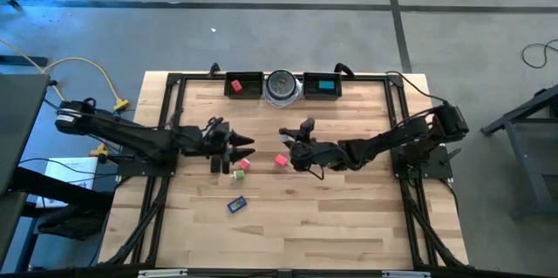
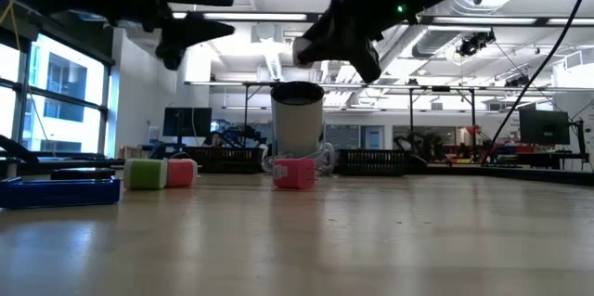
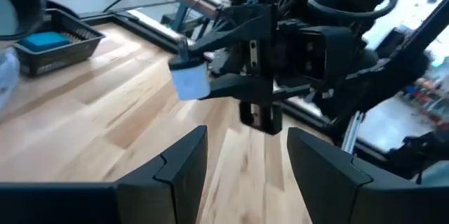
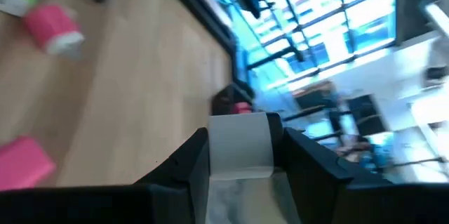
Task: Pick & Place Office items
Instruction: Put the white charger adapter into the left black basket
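My right gripper (image 1: 290, 139) hovers over the table's middle, shut on a small white bit (image 4: 240, 145), which also shows in the left wrist view (image 3: 189, 81). My left gripper (image 1: 247, 146) faces it from the left, open and holding nothing, its fingers (image 3: 184, 156) level above the wood. On the table below lie a green cube (image 1: 238, 174), a red block (image 1: 245, 164), a pink block (image 1: 281, 160) and a blue flat piece (image 1: 236, 204). My right gripper pinches the white bit between its two fingers, at their free ends (image 3: 203, 62). The fingers reach in from the table's right, nearly level. The bit's flat sides (image 4: 242, 136) sit between the pads, and it is lifted clear of the table.
Along the far edge stand a black tray (image 1: 245, 77) with a red block (image 1: 236, 86), a tall round container, and a second tray (image 1: 321, 95) with a teal block (image 1: 325, 85). Bare wood lies toward the near edge.
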You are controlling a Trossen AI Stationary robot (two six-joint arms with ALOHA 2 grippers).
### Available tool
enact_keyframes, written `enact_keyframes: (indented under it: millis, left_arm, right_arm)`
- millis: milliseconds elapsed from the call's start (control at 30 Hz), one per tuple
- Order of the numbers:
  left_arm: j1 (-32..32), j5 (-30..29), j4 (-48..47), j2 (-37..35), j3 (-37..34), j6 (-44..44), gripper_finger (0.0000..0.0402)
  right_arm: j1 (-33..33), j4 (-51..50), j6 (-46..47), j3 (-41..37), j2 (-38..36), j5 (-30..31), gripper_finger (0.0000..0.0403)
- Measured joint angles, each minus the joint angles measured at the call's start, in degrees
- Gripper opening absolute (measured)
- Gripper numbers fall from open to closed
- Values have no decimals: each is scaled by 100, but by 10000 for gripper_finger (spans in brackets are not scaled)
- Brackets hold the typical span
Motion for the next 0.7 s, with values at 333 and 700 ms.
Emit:
enact_keyframes:
  millis: [333,700]
  left_arm:
    - [803,1144,1677,1108,0,-538,191]
    - [1022,1376,2415,1675,11,-870,191]
  right_arm:
    - [232,327,-670,3,0,70,137]
    - [239,767,-1146,3,0,-347,137]
